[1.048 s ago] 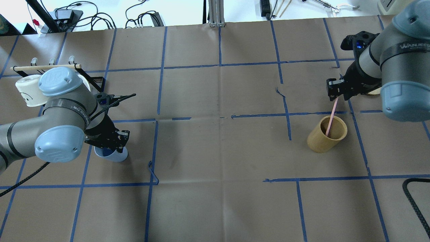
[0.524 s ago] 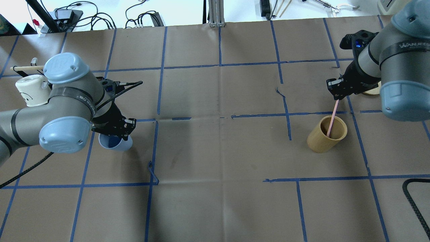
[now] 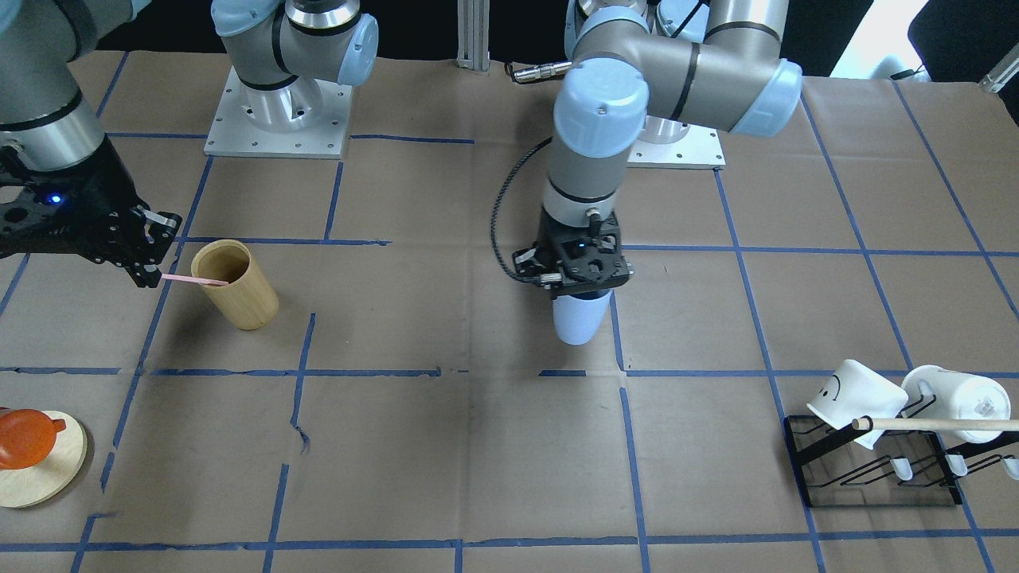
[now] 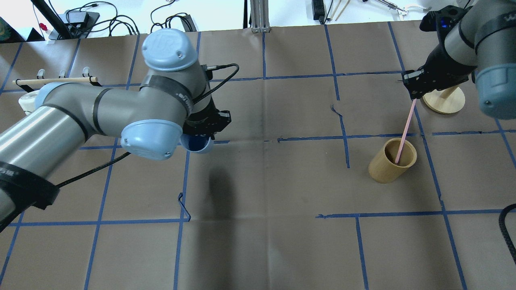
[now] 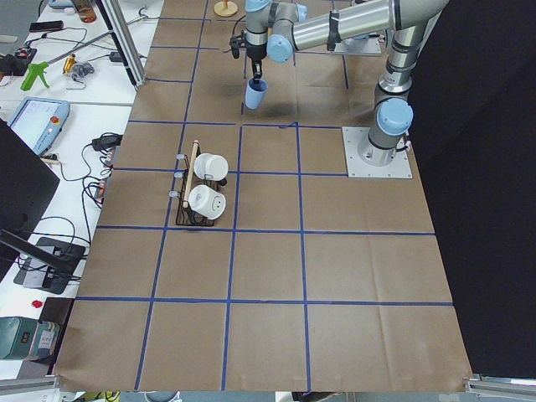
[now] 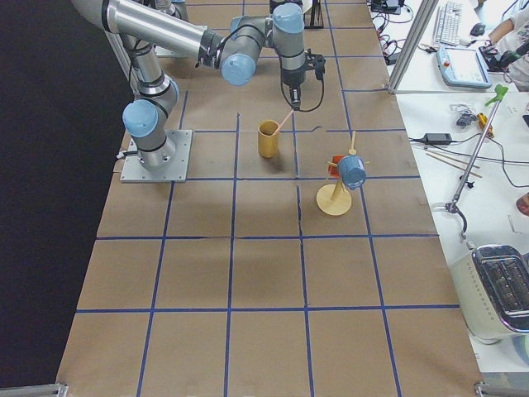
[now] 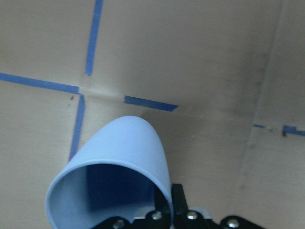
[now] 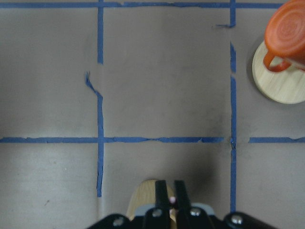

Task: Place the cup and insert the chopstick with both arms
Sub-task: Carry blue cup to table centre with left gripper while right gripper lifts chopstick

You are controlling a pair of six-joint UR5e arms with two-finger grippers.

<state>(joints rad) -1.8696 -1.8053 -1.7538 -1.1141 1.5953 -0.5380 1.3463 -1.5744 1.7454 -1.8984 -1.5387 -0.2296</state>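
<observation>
My left gripper (image 3: 575, 280) is shut on the rim of the light-blue cup (image 3: 579, 320) and holds it upright in the air over the table's middle left. The cup also shows in the overhead view (image 4: 197, 144) and the left wrist view (image 7: 114, 171). My right gripper (image 4: 414, 94) is shut on the top end of a pale-pink chopstick (image 4: 405, 129). The chopstick slants down, and its lower end is still inside the tan wooden cup (image 4: 392, 161). The stick (image 3: 191, 280) and the tan cup (image 3: 235, 285) also show in the front view.
A black rack (image 3: 876, 473) with two white mugs and a long wooden dowel stands at the table's far left. An orange mug (image 8: 288, 33) sits on a round wooden stand (image 4: 443, 101) just beyond my right gripper. A black cable (image 4: 506, 229) lies at the right edge.
My left arm has lifted the blue cup and carried it right and away from the robot, toward the table's middle. My right gripper has risen a little, with the chopstick's lower end still inside the tan cup.
</observation>
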